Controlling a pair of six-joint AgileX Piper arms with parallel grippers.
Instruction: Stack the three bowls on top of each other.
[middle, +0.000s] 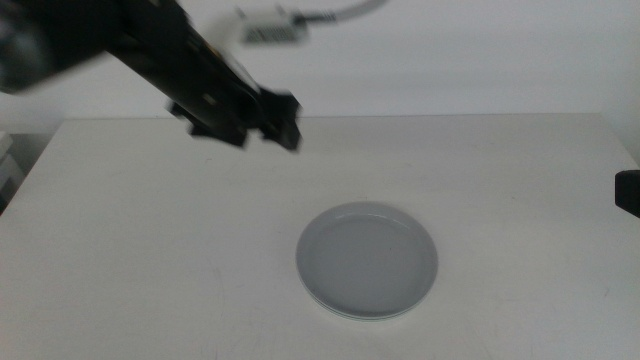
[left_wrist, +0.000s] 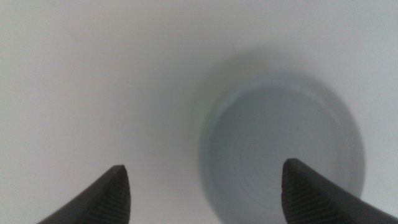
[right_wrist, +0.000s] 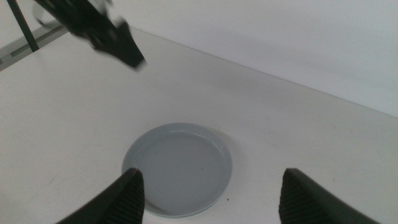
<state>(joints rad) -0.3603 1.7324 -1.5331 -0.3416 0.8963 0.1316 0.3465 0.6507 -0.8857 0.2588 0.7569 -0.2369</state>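
A pale grey-blue bowl (middle: 367, 258) lies at the middle of the table, and a second pale rim peeks out under its near edge, so it is on top of a stack. No separate white or mint green bowl shows. My left gripper (middle: 280, 125) hangs open and empty above the table, behind and left of the stack. It looks blurred. The left wrist view shows its jaws (left_wrist: 203, 167) wide apart above the bowl (left_wrist: 283, 137). My right gripper (right_wrist: 211, 171) is open and empty, looking at the bowl (right_wrist: 177, 165) from the right, and shows only at the right edge of the middle view (middle: 628, 192).
The white table (middle: 120, 250) runs to a pale wall at the back. A white box with a cable (middle: 268, 30) sits above the left arm. The left gripper also shows in the right wrist view (right_wrist: 118, 43).
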